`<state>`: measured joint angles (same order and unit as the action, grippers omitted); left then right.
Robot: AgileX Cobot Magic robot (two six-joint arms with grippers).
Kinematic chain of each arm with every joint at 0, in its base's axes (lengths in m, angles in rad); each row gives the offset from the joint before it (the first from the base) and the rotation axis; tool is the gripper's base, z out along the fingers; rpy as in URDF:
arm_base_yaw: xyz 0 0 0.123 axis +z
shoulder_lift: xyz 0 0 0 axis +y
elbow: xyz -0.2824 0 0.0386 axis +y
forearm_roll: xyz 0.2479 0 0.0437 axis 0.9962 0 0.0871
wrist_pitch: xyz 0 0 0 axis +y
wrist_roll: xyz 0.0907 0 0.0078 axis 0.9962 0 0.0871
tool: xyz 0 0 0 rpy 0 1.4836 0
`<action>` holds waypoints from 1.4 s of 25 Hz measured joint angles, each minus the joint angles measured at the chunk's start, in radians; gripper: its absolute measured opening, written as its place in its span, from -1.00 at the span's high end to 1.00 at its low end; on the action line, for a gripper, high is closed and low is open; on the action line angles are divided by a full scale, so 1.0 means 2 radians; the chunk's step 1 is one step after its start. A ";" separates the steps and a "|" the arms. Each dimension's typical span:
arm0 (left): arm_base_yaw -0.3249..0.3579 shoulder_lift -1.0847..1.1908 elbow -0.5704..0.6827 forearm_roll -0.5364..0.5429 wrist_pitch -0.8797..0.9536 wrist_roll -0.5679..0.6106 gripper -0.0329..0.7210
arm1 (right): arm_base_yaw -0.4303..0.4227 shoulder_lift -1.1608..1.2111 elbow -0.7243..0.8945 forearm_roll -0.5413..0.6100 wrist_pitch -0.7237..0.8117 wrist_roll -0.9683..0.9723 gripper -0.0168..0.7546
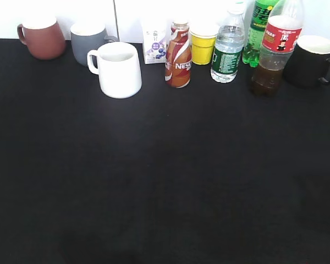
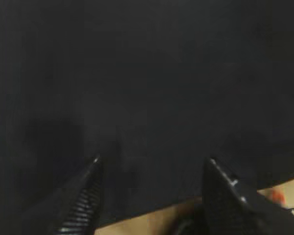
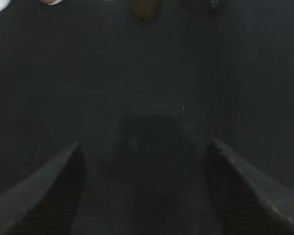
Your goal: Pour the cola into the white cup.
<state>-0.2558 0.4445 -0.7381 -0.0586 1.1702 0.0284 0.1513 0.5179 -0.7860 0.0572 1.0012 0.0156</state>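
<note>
Cola (image 1: 275, 55) far right of the white cup (image 1: 120, 69), Nestle bottle (image 1: 178, 55) between.

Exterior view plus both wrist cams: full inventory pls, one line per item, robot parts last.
white cup: 1, white, left of centre, in front of the back row
reddish-brown mug: 1, far left, back
grey mug: 1, behind the white cup
small carton: 1, white and purple, back centre
Nestle bottle: 1, brown and orange, centre
yellow cup: 1, back, right of the Nestle bottle
water bottle: 1, clear with green label
green soda bottle: 1, back right
cola: 1, dark liquid, red label, right
black mug: 1, far right
black table cover: 1, under everything
left gripper: 1, black, open, empty, over the cover
right gripper: 1, black, open, empty
</note>
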 joint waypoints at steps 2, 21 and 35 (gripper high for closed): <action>0.000 -0.058 0.061 -0.001 -0.008 0.000 -0.33 | 0.000 -0.055 0.046 0.000 0.007 -0.001 -0.54; 0.000 -0.108 0.108 -0.004 -0.053 0.000 -0.32 | 0.000 -0.111 0.140 -0.011 0.017 -0.018 -0.54; 0.092 -0.226 0.109 -0.007 -0.054 0.000 -0.22 | -0.103 -0.263 0.140 -0.012 0.018 -0.019 -0.53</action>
<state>-0.0717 -0.0073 -0.5202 -0.0724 1.0619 0.0284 -0.0548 -0.0083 -0.5056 0.0328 1.0375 -0.0215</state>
